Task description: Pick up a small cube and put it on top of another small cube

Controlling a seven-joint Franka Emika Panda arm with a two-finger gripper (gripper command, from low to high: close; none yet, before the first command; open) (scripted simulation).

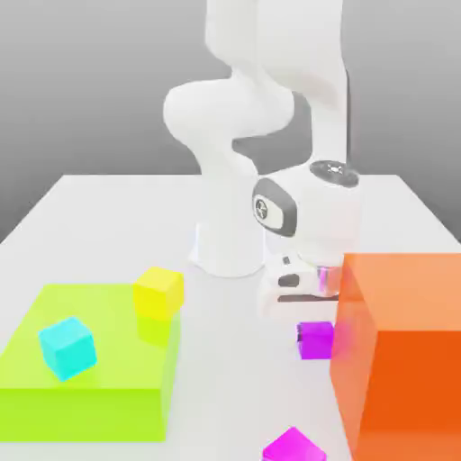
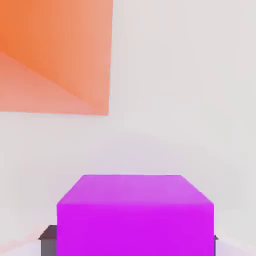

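Note:
The small magenta-purple cube (image 1: 315, 340) sits low by the table, just beside the orange block's near-left face in the exterior view. My gripper (image 1: 311, 317) hangs straight down over it from the white hand. In the hand view the small cube (image 2: 135, 210) fills the space between my dark fingertips (image 2: 48, 240), which press against its two sides, so my gripper (image 2: 131, 242) is shut on it. The other small cube, yellow (image 1: 159, 292), rests on the far right corner of the lime-green slab, well off to the exterior view's left of my gripper.
A tall orange block (image 1: 405, 351) stands close on the exterior view's right of my gripper. The lime-green slab (image 1: 99, 396) carries a cyan cube (image 1: 67, 347). A brighter pink-magenta cube (image 1: 293, 447) lies at the front edge. The arm's white base (image 1: 230, 248) stands behind.

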